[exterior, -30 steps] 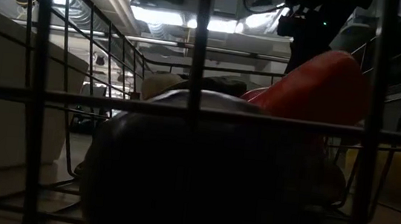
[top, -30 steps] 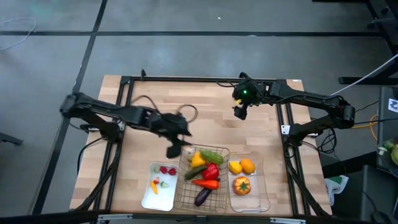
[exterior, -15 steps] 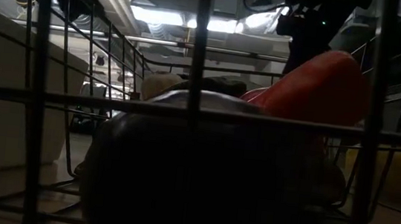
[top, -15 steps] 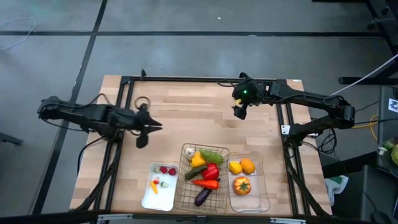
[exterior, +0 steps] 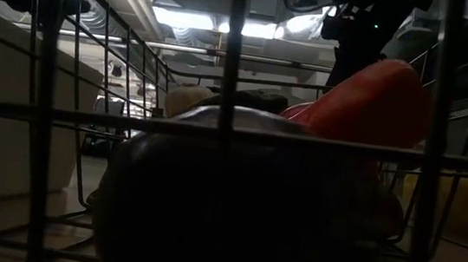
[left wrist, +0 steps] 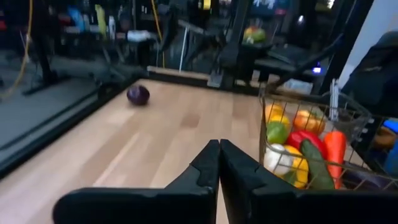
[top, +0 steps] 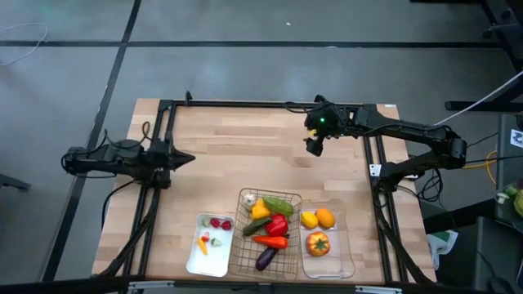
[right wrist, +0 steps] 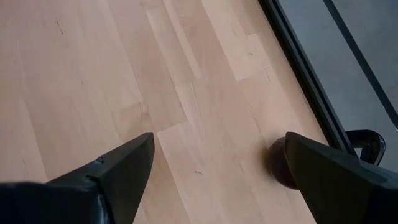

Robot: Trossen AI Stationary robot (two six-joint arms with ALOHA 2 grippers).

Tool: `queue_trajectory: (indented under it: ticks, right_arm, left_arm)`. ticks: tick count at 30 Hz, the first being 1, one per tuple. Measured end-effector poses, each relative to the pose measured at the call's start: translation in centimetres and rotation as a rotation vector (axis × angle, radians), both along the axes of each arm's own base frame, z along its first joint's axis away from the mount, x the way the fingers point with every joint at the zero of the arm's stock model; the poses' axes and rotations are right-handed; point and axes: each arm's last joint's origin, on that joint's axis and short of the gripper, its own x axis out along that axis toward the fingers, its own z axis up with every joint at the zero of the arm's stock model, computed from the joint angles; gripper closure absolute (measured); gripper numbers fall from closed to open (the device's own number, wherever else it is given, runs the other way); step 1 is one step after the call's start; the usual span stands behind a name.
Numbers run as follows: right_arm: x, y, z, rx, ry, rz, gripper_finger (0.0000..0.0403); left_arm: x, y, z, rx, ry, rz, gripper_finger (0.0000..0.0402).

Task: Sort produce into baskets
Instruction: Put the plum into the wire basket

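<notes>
At the table's near edge stand three baskets in a row: a white tray, a wire basket and a clear bin. The tray holds small red balls. In the wire basket lie peppers, a cucumber, a carrot and an eggplant. The bin holds a lemon and an orange. A dark purple round piece lies loose on the table. My left gripper is shut and empty at the left edge. My right gripper hangs open over the far right, the purple piece beside one finger.
Black frame rails run along the table's left, far and right edges. Bare wood lies between the two grippers. In the low view the eggplant and the carrot fill the picture behind the basket's wires.
My left gripper has drawn back from beside the wire basket toward the table's left edge, tipping up toward level. Its fingers have shut with nothing between them. My right gripper has kept still.
</notes>
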Motion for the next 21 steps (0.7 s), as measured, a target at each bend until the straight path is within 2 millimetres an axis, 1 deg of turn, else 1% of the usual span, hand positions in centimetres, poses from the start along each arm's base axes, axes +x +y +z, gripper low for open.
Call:
queue_trajectory:
  ticks: [6, 8, 10, 13, 17, 21]
  right_arm:
    - [0.0, 0.0, 0.0, -0.001, 0.000, -0.001, 0.0047]
    - [0.0, 0.0, 0.0, -0.011, 0.004, -0.009, 0.0047]
    - [0.0, -0.1, 0.0, -0.025, 0.008, -0.019, 0.0047]
    - [-0.1, -0.2, 0.0, -0.056, 0.018, -0.044, 0.0047]
    - [-0.1, -0.3, 0.1, -0.086, 0.029, -0.067, 0.0047]
    - [-0.1, -0.3, 0.1, -0.085, 0.028, -0.066, 0.0047]
  left_arm:
    - [0.4, 0.0, -0.2, 0.048, -0.007, -0.002, 0.0397]
    - [0.4, 0.0, -0.8, 0.054, 0.012, -0.003, 0.0395]
    - [0.5, 0.0, -0.8, 0.070, -0.004, -0.005, 0.0397]
    - [0.7, -0.1, -1.5, 0.087, 0.023, -0.007, 0.0400]
    - [0.9, -0.1, -2.0, 0.087, 0.027, -0.006, 0.0395]
    - [1.4, -0.1, -2.5, 0.099, -0.016, -0.006, 0.0393]
